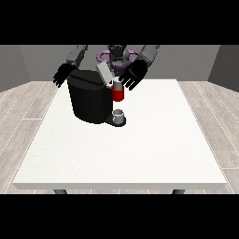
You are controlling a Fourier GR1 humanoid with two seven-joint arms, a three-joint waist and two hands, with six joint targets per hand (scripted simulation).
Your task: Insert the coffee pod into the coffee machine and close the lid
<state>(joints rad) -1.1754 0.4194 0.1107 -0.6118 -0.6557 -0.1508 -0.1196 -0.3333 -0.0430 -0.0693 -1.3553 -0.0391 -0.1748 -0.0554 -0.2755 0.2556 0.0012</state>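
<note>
Nearest the camera, large white table (121, 154); black boxy coffee machine (88, 100) above centre, grey lid (104, 72) raised, small grey cup (119, 114) beneath red spout block (118, 94). Grey pod atop the red block. Risk judged: lid closing early. Hand at the view's right (133, 75) partly curled beside the lid; hand at the view's left (63, 74) relaxed, empty.
</note>
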